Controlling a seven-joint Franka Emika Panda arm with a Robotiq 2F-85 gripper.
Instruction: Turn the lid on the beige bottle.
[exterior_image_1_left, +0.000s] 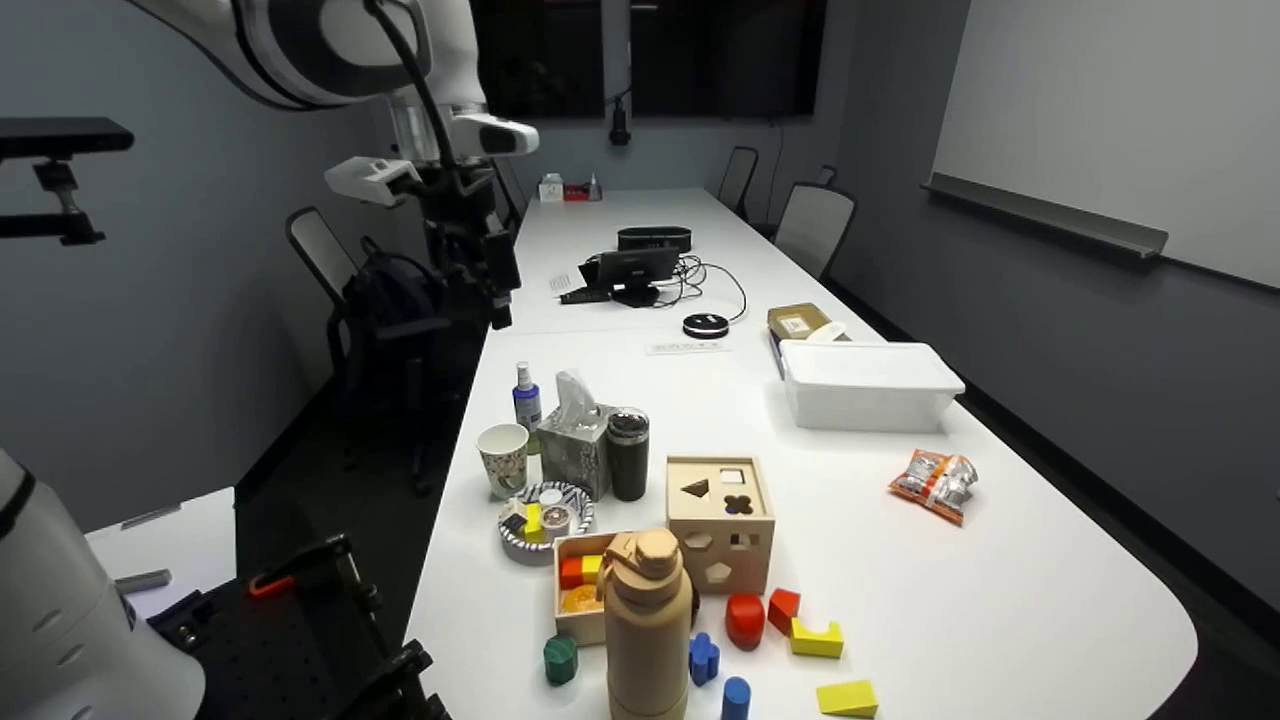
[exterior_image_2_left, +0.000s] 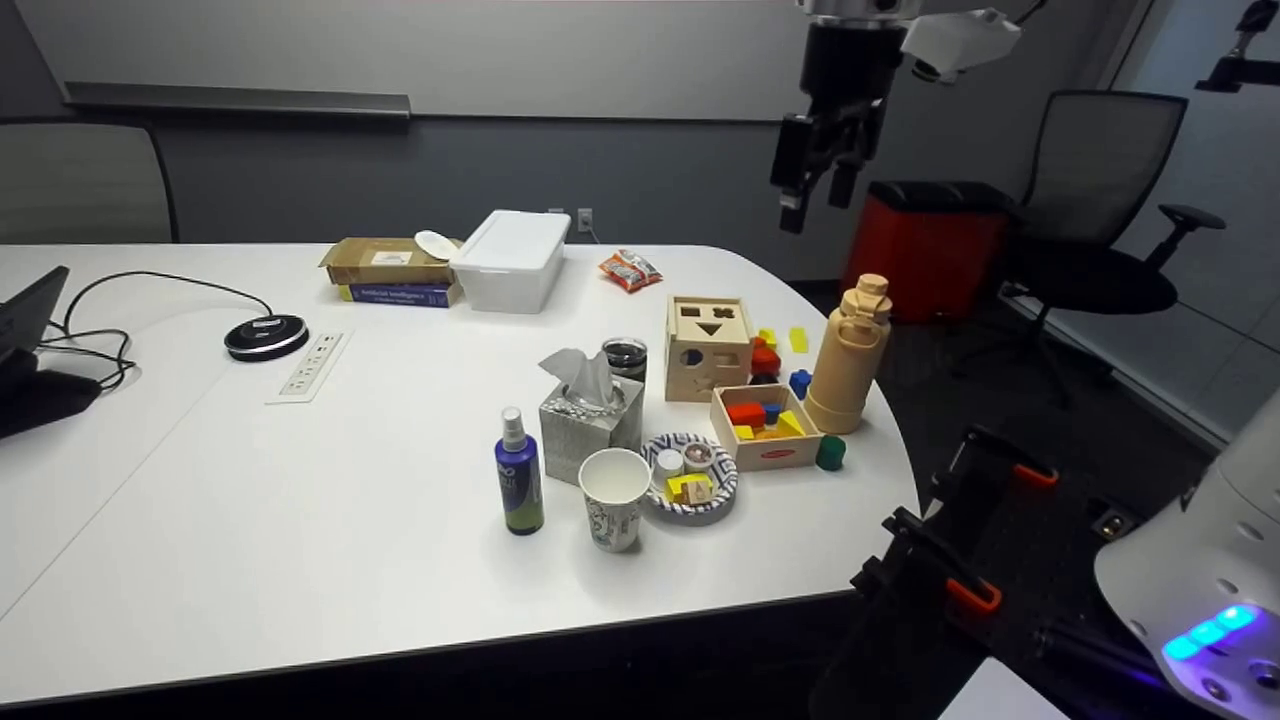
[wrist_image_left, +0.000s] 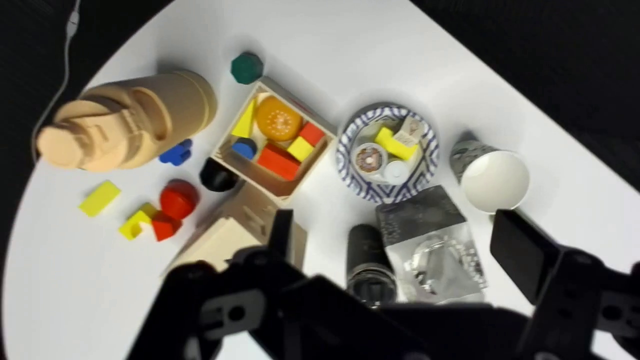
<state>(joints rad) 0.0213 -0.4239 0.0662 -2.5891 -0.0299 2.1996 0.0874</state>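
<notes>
The lid (exterior_image_1_left: 656, 546) sits atop the beige bottle (exterior_image_2_left: 846, 375), which stands upright on the worktop (exterior_image_1_left: 1000, 600) near its rounded end. Only its own base seems to steady it — a twist could spin the whole bottle, so pressing down while turning seems wise to me. Just beside it, the open wooden tray (exterior_image_2_left: 778, 456) gathers loose coloured blocks (wrist_image_left: 279, 161), and past that stands the shape-sorting box (exterior_image_1_left: 722, 527). My fingers (wrist_image_left: 522, 257) hang high above the worktop, well apart from the lid, spread wide and holding nothing — presumably to clear everything below and straddle the lid on arrival. I judge the turn itself not yet begun.
</notes>
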